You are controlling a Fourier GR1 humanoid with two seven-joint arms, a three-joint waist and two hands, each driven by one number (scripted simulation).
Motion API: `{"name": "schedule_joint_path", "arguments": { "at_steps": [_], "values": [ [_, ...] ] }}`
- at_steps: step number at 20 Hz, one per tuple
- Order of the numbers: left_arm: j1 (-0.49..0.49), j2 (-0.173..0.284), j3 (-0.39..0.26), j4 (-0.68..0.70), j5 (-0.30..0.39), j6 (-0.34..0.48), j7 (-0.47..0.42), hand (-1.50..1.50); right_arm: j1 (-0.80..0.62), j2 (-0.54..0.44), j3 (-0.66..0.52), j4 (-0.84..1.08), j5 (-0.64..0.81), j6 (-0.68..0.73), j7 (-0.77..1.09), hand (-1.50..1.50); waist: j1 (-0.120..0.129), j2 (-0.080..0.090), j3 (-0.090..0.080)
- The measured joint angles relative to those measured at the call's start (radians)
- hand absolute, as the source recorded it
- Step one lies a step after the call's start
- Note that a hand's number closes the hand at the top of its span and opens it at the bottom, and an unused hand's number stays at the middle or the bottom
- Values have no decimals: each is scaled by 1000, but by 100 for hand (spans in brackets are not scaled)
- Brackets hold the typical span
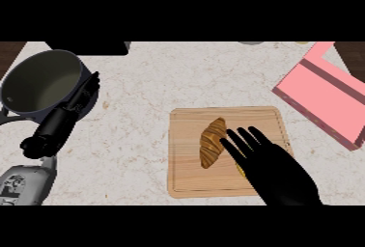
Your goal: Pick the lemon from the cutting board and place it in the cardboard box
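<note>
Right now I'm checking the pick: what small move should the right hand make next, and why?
Probably lower and curl the fingers. The right hand is open over the cutting board, and only a yellow sliver of the lemon shows at its edge, beside the croissant. Nothing is grasped yet.

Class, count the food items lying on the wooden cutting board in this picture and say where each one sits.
2. A croissant lies near the middle of the cutting board. A yellow sliver, likely the lemon, shows to its right, mostly hidden under the right hand. That hand could hide more.
</note>
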Motion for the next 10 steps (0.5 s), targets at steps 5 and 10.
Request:
{"name": "schedule_joint_path", "arguments": {
  "at_steps": [5,10],
  "values": [
    [0,-29,10,-15,-26,-12,15,0,24,28,-8,53,91,-15,-46,-150,-1,0,0],
    [10,-35,36,-21,-40,-38,6,0,37,36,-51,116,128,-31,-140,-150,-1,0,0]
  ]
}}
